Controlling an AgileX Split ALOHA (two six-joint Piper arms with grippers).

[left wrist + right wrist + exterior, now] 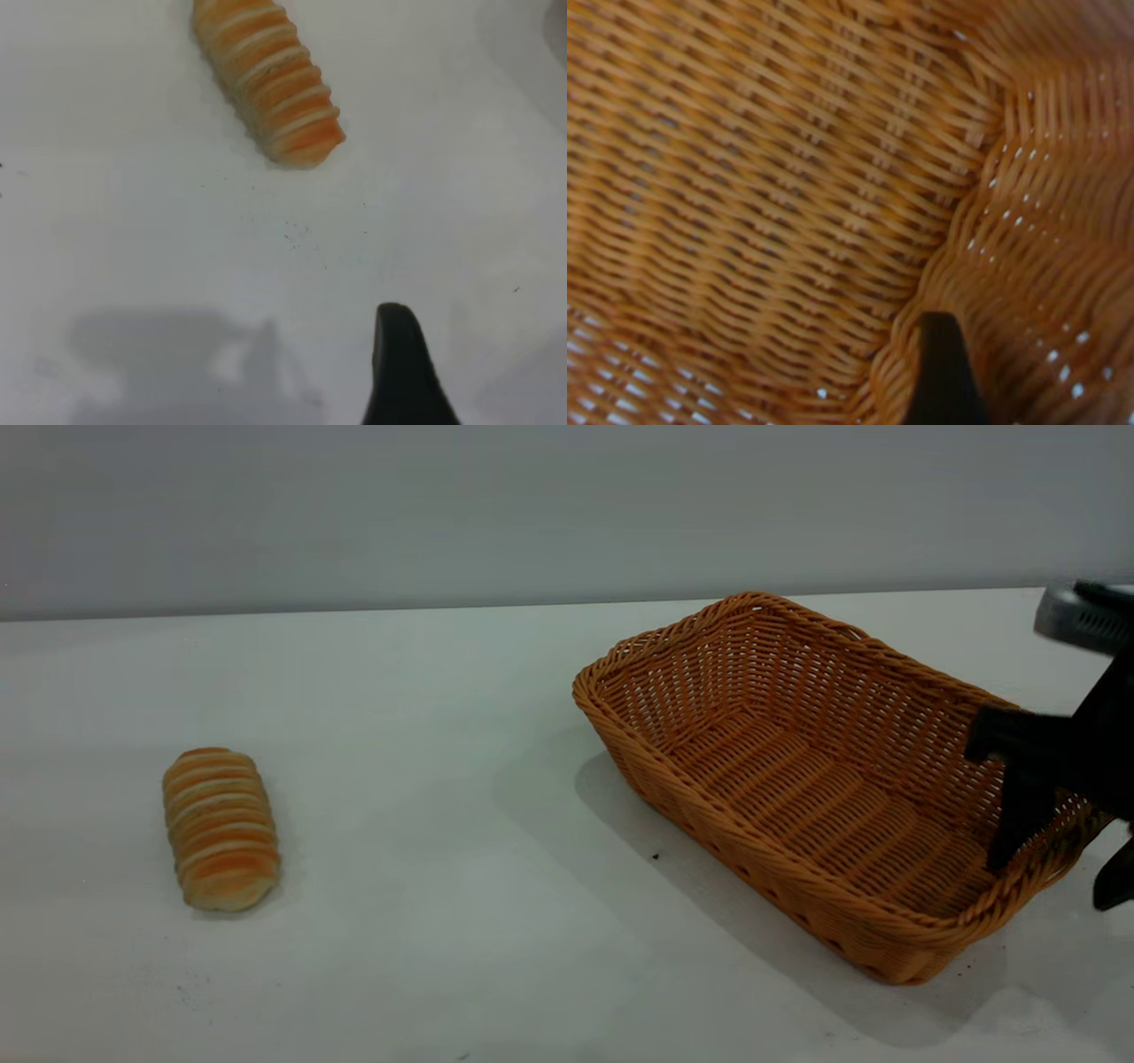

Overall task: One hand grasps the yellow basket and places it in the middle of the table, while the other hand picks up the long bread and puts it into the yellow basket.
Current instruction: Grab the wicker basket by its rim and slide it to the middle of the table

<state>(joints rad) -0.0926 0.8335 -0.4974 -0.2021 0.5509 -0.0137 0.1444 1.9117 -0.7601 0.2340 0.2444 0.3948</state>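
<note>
- Nearest the camera in the exterior view is the wide, flat, white-grey surface (461, 921), plain apart from a few small dark specks.
- On it, toward the right, sits the large rectangular orange-tan woven wicker basket (780, 779), with a braided rim, flared open-weave sides and a ribbed floor; it is turned at an angle, one corner pointing toward the camera, and its shadow falls on the surface to its left and in front.
- At the basket's right end is the right gripper (1059, 864), black and angular. One finger reaches down inside the basket against the end wall and the other hangs just outside that wall, so the jaws stand wide apart and straddle the rim; whether they press on the wicker cannot be told.
- The right wrist view is filled with the basket's weave (788, 195), floor meeting wall, with one black fingertip (943, 372) close against the inner wall.
- Well apart from the basket, on the left part of the surface, lies the small oblong loaf of bread (221, 828), rounded at both ends and banded crosswise in orange-brown and pale cream; it rests flat, untouched.
- The left wrist view shows that loaf (268, 80) on the bare surface (133, 221), with a single black fingertip (403, 372) of the left gripper above the surface, apart from the loaf; how its jaws stand cannot be told.
- Farthest back, a plain grey wall (532, 514) rises behind the surface.
</note>
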